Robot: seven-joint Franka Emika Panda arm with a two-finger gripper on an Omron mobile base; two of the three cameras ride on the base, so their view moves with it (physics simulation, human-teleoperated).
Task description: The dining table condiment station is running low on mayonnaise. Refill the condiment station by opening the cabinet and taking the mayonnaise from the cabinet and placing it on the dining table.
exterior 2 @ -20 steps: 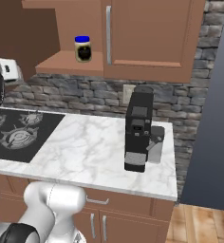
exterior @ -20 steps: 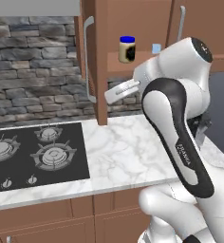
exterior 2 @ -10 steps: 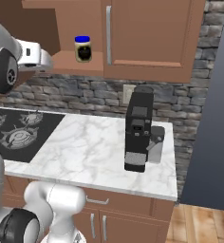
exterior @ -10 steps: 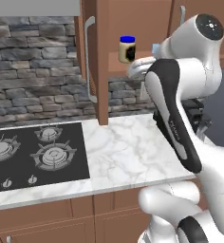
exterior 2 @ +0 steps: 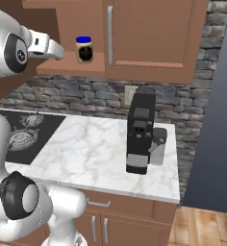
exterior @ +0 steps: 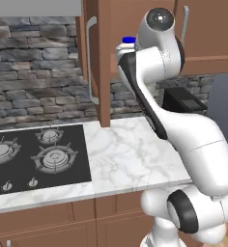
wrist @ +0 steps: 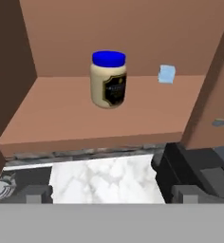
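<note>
My tool (wrist: pixel 104 193) is standing wide apart with nothing between its tips, facing the open cabinet (wrist: pixel 109 111), where the mayonnaise (wrist: pixel 108 79) is sitting upright on the wooden shelf beside a small pale blue thing (wrist: pixel 166 74). Below, the marble counter (exterior 2: pixel 91 156) is carrying a black stove (exterior: pixel 36 157) and a black coffee machine (exterior 2: pixel 141 132) against a grey stone wall (exterior: pixel 34 72).
</note>
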